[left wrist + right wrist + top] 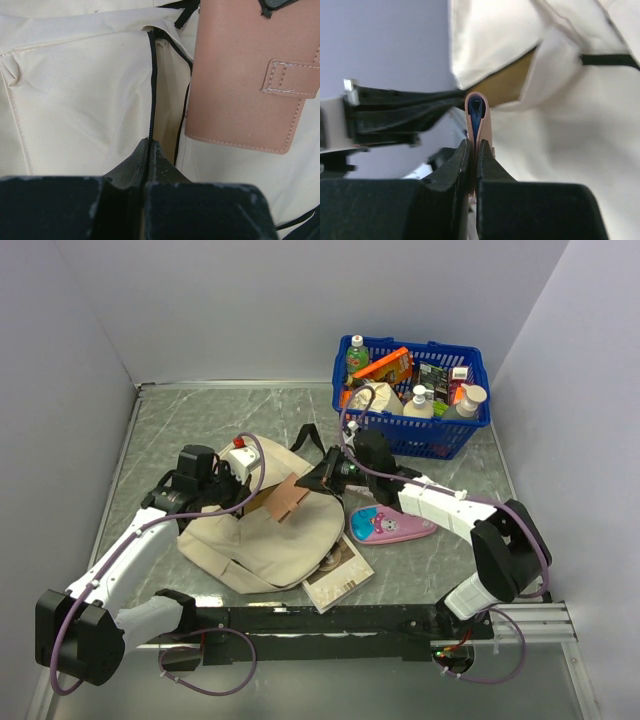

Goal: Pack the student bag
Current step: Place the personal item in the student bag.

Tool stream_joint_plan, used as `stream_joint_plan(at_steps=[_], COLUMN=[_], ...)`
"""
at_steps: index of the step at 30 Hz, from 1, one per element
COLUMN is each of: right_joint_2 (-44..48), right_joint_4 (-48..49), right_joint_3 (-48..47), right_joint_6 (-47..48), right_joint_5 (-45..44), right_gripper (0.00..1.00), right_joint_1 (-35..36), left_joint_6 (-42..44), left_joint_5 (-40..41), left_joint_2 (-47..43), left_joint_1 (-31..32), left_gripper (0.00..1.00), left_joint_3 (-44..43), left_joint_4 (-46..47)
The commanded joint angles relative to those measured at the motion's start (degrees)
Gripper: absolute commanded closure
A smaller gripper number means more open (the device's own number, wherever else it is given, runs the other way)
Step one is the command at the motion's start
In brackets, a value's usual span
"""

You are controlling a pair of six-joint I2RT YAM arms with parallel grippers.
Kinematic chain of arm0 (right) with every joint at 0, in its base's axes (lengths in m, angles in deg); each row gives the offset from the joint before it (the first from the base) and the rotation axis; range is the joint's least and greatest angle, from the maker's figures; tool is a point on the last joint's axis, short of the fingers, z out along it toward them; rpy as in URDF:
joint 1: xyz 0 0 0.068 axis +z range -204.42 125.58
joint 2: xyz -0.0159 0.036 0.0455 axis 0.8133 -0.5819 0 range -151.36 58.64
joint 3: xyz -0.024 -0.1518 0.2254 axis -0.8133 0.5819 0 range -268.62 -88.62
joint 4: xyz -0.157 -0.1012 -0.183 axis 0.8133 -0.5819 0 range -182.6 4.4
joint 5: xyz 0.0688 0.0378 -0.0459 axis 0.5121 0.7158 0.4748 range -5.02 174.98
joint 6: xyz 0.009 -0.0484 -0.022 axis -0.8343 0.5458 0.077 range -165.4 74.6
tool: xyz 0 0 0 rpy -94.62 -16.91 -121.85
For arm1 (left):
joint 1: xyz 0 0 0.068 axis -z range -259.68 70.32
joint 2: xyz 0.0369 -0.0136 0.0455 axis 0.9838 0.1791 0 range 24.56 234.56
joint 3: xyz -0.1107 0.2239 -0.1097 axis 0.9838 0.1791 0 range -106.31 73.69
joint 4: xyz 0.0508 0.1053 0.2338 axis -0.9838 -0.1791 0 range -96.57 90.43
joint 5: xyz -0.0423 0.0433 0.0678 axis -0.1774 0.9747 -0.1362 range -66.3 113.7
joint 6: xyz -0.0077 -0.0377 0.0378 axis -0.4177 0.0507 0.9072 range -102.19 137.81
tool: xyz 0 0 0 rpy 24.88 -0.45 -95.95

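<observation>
Slumped flat on the grey marbled table (200, 410), directly beneath both arms' working ends: large soft beige fabric student bag (262, 545). Pinched at its black zipper trim (151, 85) by the left gripper (148, 142), jaws clenched tight on the seam, with the zipper leading straight out ahead of the fingertips. Just right of that line, a narrow slit of a mouth.

Hanging over the slit from the right side: flat dusty-pink leather wallet (245, 85) with a stitched strap tab. Grasped edge-on by the right gripper (471, 145), jaws closed hard on its thin rim. From the right wrist, held upright in line with the jaws, with a tan-shadowed opening (507, 85) just beyond the tip and slightly to the right. Touching the fabric or not: cannot tell.

Likely crux of the coming move: keep the thin edge parallel to the zipper, shift left toward the slit, then slide in lengthwise. Plainly a job for the right arm, with the left better kept as anchor. Possible snag: a corner catching the cream flap.

Well behind the right gripper, blue plastic basket (430, 440) of bottles and packets. Under its forearm, small pink pencil case (395, 527).
</observation>
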Motion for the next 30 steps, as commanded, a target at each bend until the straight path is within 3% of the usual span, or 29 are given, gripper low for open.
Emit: stream_joint_plan(at_steps=[1, 13, 17, 30], right_joint_2=[-0.6, -6.3, -7.7, -21.1], right_joint_4=[15.7, -0.1, -7.3, -5.1], right_joint_3=[3.1, -5.8, -8.9, -24.4], right_joint_6=[-10.8, -15.1, -15.5, -14.4], right_joint_5=[0.2, -17.5, -27.1, -28.1], right_gripper=[1.0, 1.0, 1.0, 1.0], right_joint_1=[1.2, 5.8, 7.2, 10.9], left_joint_6=[-0.5, -1.3, -1.5, -3.4], left_joint_5=[0.5, -0.4, -1.1, -6.7], left_joint_2=[-1.7, -1.8, -1.7, 0.7], left_joint_1=[-0.1, -0.1, -0.1, -0.1], left_gripper=[0.99, 0.99, 0.99, 0.99], left_joint_3=[-1.7, -3.4, -4.3, -7.0], left_joint_4=[1.9, 1.5, 0.8, 0.4])
